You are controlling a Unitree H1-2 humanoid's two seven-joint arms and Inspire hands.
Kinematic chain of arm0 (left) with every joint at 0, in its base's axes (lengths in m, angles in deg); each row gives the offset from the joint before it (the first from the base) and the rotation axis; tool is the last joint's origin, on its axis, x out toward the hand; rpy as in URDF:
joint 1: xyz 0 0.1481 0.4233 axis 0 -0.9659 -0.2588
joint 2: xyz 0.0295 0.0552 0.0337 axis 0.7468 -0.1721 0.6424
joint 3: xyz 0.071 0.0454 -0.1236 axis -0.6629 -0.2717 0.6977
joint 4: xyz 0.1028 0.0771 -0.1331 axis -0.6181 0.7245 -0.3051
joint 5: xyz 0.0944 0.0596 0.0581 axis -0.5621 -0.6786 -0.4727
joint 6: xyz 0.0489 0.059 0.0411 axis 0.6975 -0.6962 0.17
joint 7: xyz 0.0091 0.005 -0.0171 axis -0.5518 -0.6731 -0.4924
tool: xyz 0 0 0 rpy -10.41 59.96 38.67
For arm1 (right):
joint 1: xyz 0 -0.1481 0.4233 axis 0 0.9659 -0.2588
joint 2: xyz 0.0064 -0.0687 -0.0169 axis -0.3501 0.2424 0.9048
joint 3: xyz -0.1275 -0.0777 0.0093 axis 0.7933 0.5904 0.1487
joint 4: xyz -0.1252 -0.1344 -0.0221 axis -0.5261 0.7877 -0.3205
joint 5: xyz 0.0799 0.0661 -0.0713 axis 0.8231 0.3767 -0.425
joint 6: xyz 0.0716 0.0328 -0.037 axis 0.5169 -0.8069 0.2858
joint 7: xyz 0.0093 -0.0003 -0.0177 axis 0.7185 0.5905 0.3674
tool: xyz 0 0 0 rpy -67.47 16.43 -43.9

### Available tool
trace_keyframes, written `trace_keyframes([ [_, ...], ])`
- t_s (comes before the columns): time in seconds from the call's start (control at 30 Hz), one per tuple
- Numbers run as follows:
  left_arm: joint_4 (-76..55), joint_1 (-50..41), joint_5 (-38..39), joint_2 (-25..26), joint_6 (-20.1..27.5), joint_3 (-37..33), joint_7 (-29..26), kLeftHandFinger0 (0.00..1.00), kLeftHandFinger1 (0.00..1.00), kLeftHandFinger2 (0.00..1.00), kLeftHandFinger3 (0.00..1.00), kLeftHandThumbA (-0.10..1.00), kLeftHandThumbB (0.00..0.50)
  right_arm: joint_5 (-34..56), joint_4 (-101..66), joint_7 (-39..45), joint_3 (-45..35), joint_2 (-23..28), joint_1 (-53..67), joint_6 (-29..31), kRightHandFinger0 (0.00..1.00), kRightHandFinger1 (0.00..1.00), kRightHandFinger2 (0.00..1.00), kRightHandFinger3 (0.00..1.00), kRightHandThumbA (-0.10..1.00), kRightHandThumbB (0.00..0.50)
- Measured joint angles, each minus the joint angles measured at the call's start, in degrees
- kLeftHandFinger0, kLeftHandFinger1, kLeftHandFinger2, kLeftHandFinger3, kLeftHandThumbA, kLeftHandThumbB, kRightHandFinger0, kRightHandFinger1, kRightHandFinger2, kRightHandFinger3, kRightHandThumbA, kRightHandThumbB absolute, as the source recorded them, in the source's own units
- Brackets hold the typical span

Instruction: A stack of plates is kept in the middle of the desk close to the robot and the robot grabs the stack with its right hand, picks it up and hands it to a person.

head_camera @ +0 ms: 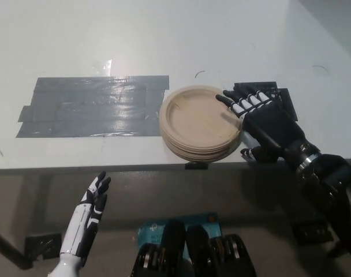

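a stack of tan plates [201,123] sits near the front edge of a pale desk [164,34], close to the robot and roughly at the middle of the view, as the robot's black right hand [262,118] reaches in from the right. the hand's fingers [236,103] lie over the right rim of the top plate, extended and slightly apart, while the thumb shows lower down, just off the stack's right side near the desk's edge; the hand is spread against the stack rather than closed around it, and the plates rest flat on the desk, not lifted. whether the fingers actually press on the rim or only hover just above it cannot be told from this angle. the black forearm runs off toward the lower right corner. a small dark square patch [273,95] on the desk lies partly under the right hand, just to the right of the plates. to the left of the stack, a broad rectangle of grey tape [92,105] is stuck to the desk, its right end touching or nearly touching the plates. the white left hand [89,213] hangs below the desk's edge at the lower left, well apart from the stack, fingers straight and a little apart, holding nothing.
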Motion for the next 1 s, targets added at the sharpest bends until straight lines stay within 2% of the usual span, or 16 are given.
trace_keyframes([
  [0.4,0.00,0.39,0.00,0.02,0.00,-0.02,0.02,1.00,1.00,1.00,1.00,1.00,0.000,-1.21,2.23,0.41,1.25,-0.22,-0.87,0.14,1.00,1.00,1.00,1.00,0.95,0.500],
  [1.0,0.00,0.46,0.03,0.02,0.00,-0.02,0.04,1.00,1.00,1.00,1.00,1.00,0.000,-3.18,7.87,-6.20,2.60,-2.34,-0.86,0.63,1.00,1.00,1.00,1.00,0.91,0.500],
])
